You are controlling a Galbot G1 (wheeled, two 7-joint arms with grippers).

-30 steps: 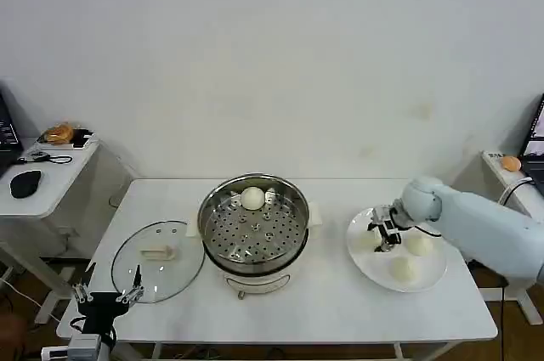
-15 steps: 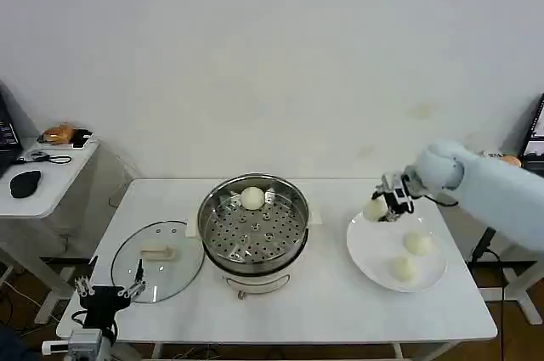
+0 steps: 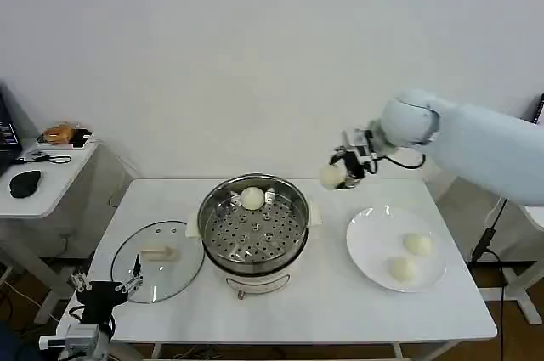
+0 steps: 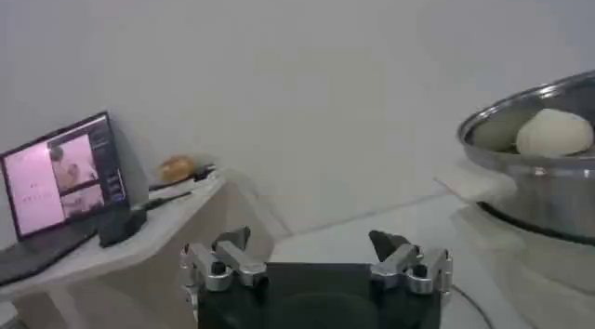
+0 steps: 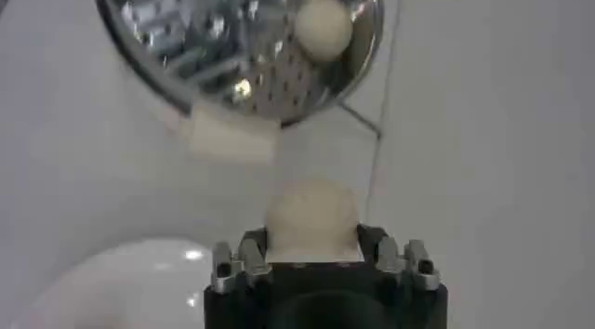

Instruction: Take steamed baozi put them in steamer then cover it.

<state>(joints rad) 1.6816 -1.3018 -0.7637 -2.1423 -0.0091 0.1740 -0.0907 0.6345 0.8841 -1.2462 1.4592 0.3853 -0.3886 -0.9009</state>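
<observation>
Had right gripper clamped on baozi, airborne between plate and steamer near surface's back edge. Risk: soft bun slipping, dropping short of rim. Left gripper idle, fingers spread, front-left corner.

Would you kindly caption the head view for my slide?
Right hand carries a baozi above the table toward the steamer, which holds one bun; two remain on the plate.

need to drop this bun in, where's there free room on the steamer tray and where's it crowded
The perforated tray of the steamer is bare across its middle and near side. The one taken spot is the far rim, where a baozi sits. The right gripper holds another baozi beyond the steamer's right edge.
</observation>
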